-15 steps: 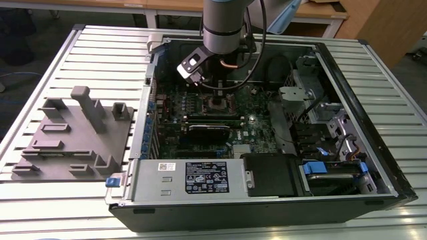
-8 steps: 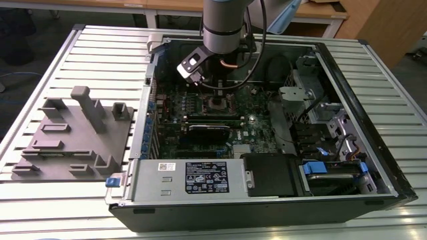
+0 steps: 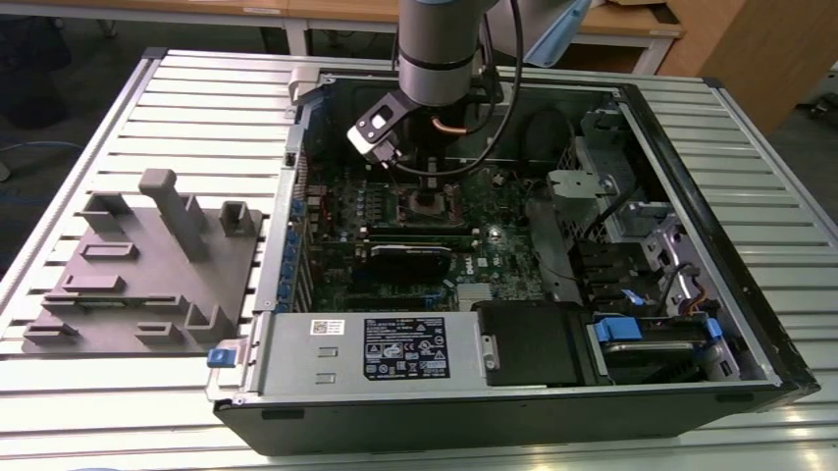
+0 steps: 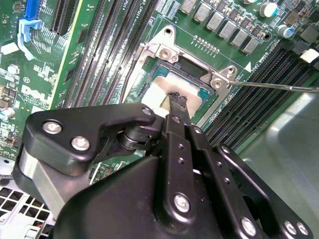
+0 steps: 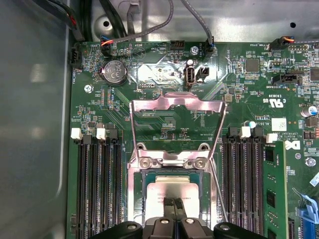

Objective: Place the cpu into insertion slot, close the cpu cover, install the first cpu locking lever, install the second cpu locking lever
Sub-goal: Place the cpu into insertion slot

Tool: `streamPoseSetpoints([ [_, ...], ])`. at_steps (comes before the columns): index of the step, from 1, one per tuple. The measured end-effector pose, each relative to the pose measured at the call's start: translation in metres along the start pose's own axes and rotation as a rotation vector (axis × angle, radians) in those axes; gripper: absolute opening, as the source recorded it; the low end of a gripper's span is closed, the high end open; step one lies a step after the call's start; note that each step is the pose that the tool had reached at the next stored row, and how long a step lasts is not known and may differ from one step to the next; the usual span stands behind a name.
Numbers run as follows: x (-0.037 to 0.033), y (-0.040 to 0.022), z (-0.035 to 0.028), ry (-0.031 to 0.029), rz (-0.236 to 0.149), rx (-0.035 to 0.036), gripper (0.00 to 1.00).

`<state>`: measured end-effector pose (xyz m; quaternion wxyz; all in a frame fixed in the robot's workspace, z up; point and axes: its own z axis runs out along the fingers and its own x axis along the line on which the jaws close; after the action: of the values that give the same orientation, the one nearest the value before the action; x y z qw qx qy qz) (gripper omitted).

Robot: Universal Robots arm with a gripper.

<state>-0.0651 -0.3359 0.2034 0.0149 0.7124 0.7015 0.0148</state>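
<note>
The cpu (image 5: 167, 188) lies flat in the insertion slot (image 5: 135, 199), its silvery top showing in both wrist views (image 4: 167, 83). My gripper (image 5: 174, 205) is shut, its two fingertips pressed together and resting on the chip's top near one edge (image 4: 177, 99). The cpu cover (image 5: 172, 103) stands raised on its hinge, and green board shows through its window. One thin wire locking lever (image 5: 218, 189) runs beside the socket; in the second wrist view a lever (image 4: 279, 87) sticks out free to the side. In the exterior view my gripper (image 3: 419, 182) hangs over the socket (image 3: 429, 203) inside the computer case.
Long black memory slots (image 5: 99, 189) flank the socket on both sides. A black card (image 3: 412, 257) lies on the motherboard (image 3: 380, 231), with a power supply (image 3: 380, 348) at the case's near side. A grey fixture block (image 3: 144, 265) stands on the table at the exterior view's left.
</note>
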Motion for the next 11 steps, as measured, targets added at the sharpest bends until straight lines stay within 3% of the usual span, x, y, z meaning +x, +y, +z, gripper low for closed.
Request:
streamPoseSetpoints([
  [11,0.0,-0.0001,0.0008,-0.0002,0.0,0.0001,0.1],
])
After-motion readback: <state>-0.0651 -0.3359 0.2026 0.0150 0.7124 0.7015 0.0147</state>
